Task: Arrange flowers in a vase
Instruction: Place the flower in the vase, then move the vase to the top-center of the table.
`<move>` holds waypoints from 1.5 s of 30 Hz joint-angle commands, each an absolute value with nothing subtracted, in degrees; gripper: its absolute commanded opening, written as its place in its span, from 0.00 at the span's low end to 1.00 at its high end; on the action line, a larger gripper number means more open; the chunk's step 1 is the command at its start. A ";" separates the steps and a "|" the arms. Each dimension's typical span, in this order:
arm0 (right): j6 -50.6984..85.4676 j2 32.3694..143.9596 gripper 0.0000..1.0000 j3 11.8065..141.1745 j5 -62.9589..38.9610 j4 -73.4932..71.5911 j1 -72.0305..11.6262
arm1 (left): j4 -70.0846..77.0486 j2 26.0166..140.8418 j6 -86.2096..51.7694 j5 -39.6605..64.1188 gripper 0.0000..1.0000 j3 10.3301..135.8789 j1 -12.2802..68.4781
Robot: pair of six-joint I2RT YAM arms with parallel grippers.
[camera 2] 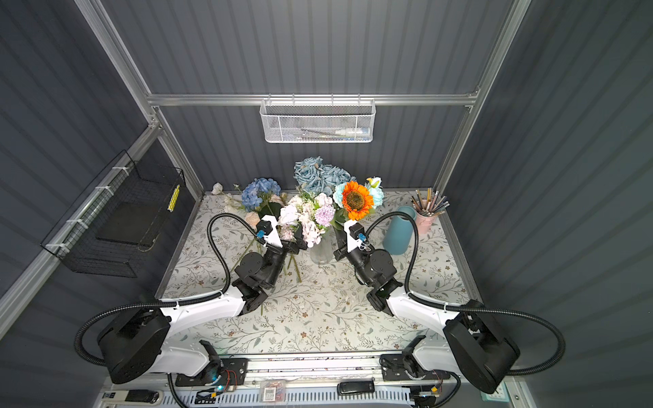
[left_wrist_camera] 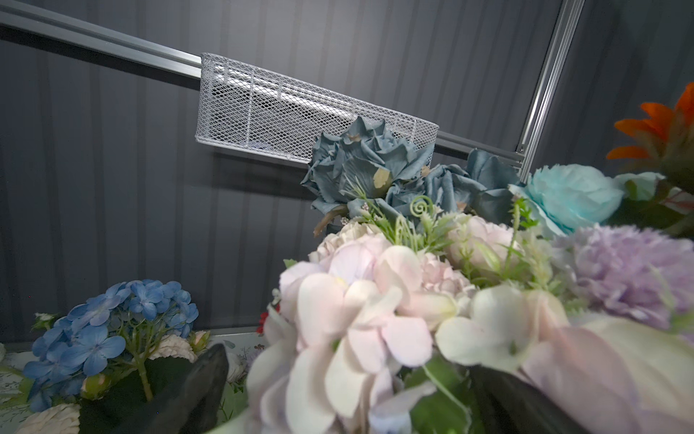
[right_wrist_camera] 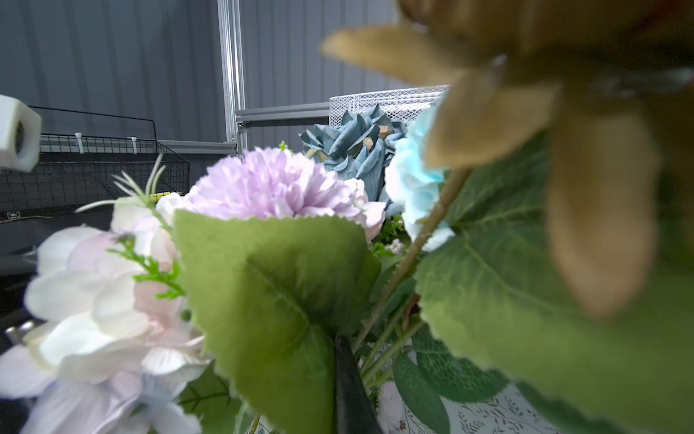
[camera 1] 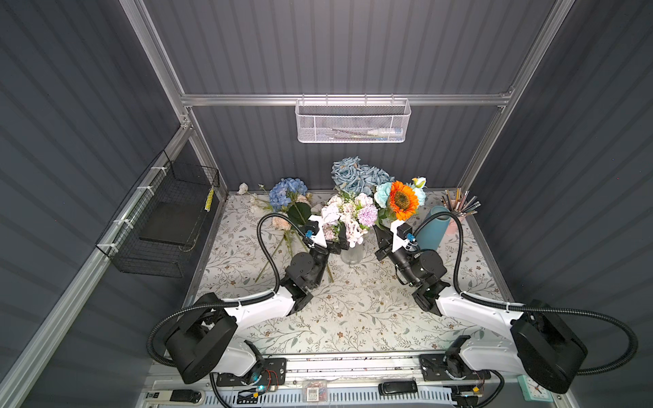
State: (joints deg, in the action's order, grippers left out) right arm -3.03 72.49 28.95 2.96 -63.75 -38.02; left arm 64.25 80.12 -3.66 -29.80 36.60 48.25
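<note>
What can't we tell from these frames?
- Vase mouth: hidden under blooms in both top views.
- White mesh basket contents: too small behind mesh.
- Sunflower: blurred, too close to right wrist camera.

Floral-print table bears a clear glass vase upright at centre, a teal vase and pink pencil cup just beside each other rear right, and a blue hydrangea and peach bloom lying rear left.
</note>
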 commanded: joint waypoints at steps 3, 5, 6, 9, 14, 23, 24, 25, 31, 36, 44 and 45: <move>-2.38 67.15 0.59 26.63 3.55 -59.12 -37.88 | 63.75 77.64 -4.97 -29.80 1.00 35.95 47.76; -1.94 64.59 0.69 25.21 4.19 -56.10 -37.87 | 60.92 76.33 -5.51 -29.32 1.00 36.46 47.81; -1.66 62.29 0.75 24.32 4.44 -54.53 -37.88 | 58.33 75.40 -5.99 -28.82 1.00 36.68 47.81; -0.66 59.68 0.97 22.00 5.07 -51.34 -37.94 | 50.72 72.18 -7.83 -28.13 1.00 37.05 47.65; 1.96 60.03 0.99 19.35 5.54 -50.58 -37.88 | 38.44 65.36 -10.82 -29.70 1.00 35.58 47.46; 2.42 78.65 0.99 23.27 4.77 -62.84 -38.15 | 29.47 57.19 -18.93 -36.77 1.00 28.81 43.09; 2.23 81.46 0.99 24.27 4.88 -65.12 -38.19 | 29.87 57.03 -19.45 -37.11 1.00 28.19 42.47; 2.18 83.60 0.99 25.26 5.21 -67.04 -38.19 | 30.42 57.19 -19.69 -37.18 1.00 27.75 41.87; 1.68 96.27 0.99 32.30 5.77 -76.34 -38.36 | 31.25 59.79 -23.20 -34.89 1.00 26.70 37.15; 0.70 101.09 0.99 36.31 7.30 -77.59 -38.34 | 31.89 60.29 -25.15 -31.89 1.00 25.42 33.86; 1.54 106.12 0.99 41.20 7.20 -75.99 -38.24 | 33.27 60.75 -24.04 -30.75 1.00 25.06 33.32; 1.66 106.57 0.99 41.75 7.17 -75.79 -38.28 | 33.32 60.73 -24.00 -30.59 1.00 25.05 33.29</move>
